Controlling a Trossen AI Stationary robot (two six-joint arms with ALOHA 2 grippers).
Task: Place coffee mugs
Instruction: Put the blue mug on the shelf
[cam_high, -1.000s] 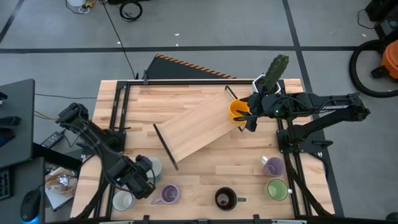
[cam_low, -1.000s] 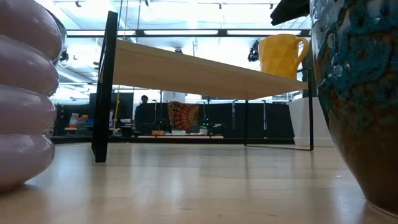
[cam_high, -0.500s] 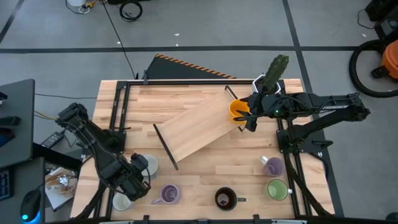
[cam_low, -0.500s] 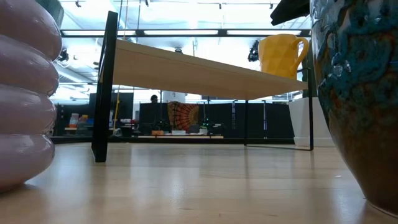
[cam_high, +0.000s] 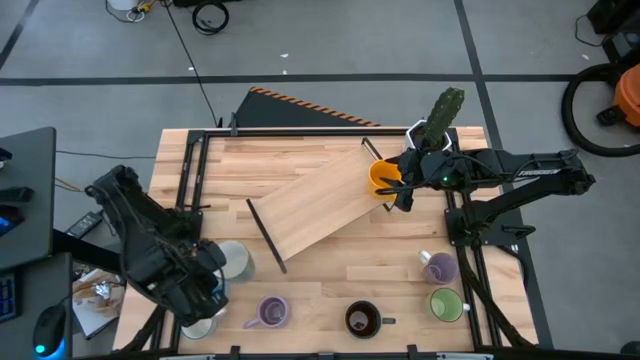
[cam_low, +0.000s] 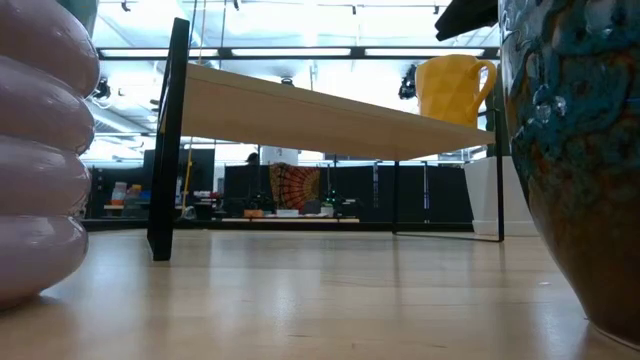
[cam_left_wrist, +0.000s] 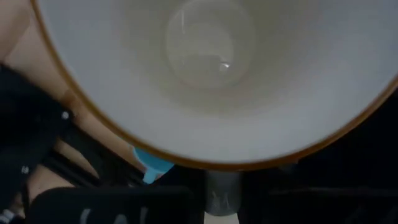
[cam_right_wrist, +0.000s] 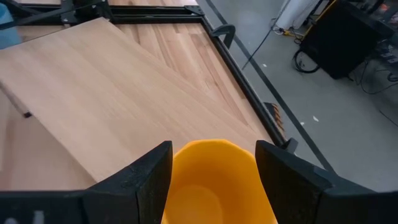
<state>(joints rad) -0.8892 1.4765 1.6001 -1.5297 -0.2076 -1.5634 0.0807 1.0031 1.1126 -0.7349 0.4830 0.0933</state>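
A pale blue mug (cam_high: 233, 258) with a whitish inside (cam_left_wrist: 205, 56) hangs over the table's near left part, and my left gripper (cam_high: 220, 270) is shut on it. In the low view its underside (cam_low: 85, 10) shows above a lavender mug (cam_low: 40, 150). An orange mug (cam_high: 383, 177) stands on the right end of a raised wooden board (cam_high: 315, 205). My right gripper (cam_right_wrist: 214, 186) is open, with one finger close on each side of the orange mug. My left gripper holds the blue mug by its handle, coming from above and pointing steeply down. The grey handle shows just outside the rim, with a black finger on each side of it. The mug is lifted clear, mouth up. My right gripper: I cannot tell whether its fingers touch the orange mug's walls.
Along the near edge stand a white mug (cam_high: 200, 327), a lavender mug (cam_high: 270, 312), a dark brown mug (cam_high: 362, 318), a green mug (cam_high: 445, 303) and a second lavender mug (cam_high: 438, 267). A cactus pot (cam_high: 440, 115) stands at the far right.
My left gripper has gone up with the blue mug, lifting it clear of the table, and has shifted a little toward the table's left edge. In the low view the mug has climbed almost out of the picture's top.
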